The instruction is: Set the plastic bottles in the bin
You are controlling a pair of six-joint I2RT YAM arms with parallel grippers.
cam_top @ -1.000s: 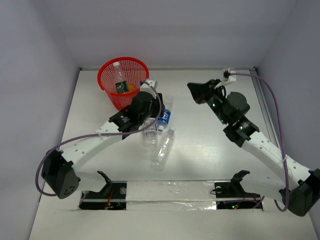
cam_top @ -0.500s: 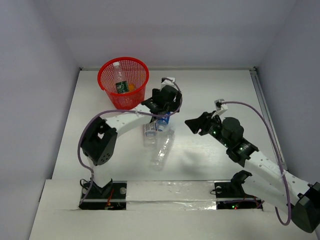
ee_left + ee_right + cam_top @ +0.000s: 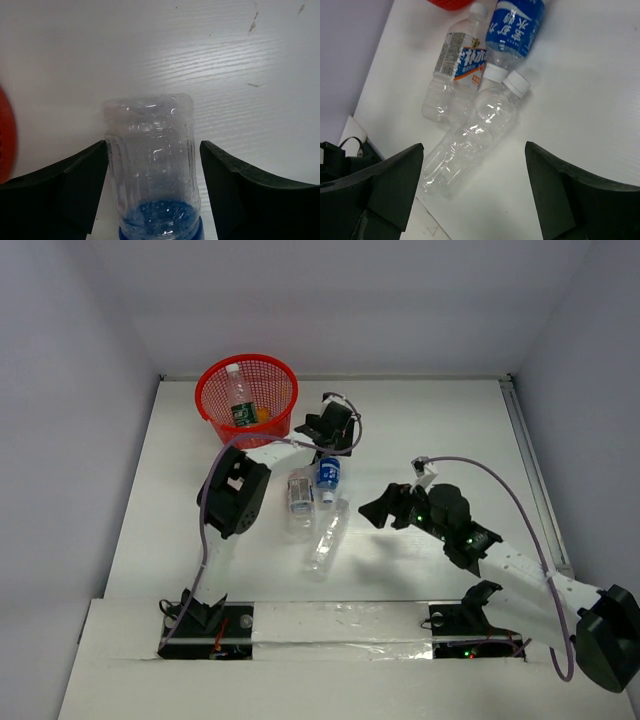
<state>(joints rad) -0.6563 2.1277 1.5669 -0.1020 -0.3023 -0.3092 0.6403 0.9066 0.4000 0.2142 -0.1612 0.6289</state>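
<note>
The red mesh bin point(image 3: 215, 398) stands at the back left with a green-label bottle point(image 3: 240, 400) upright inside it. Three plastic bottles lie on the table right of it: a blue-label one point(image 3: 328, 473), a white-label one point(image 3: 299, 492) and a bare clear one point(image 3: 327, 535). My left gripper point(image 3: 327, 448) is open astride the base end of the blue-label bottle point(image 3: 150, 165); its left finger is against the bottle and a gap shows on the right. My right gripper point(image 3: 368, 512) hangs open above the clear bottle point(image 3: 475, 132), holding nothing.
The left arm is folded back on itself, its elbow point(image 3: 235, 498) just left of the lying bottles. The bin's rim point(image 3: 4, 135) shows as a red blur close to my left gripper. Grey walls close the table on three sides.
The left arm folded back and brought its gripper round behind the blue-label bottle. The right arm swung from the back right down toward the clear bottle, and its jaws opened wide.
</note>
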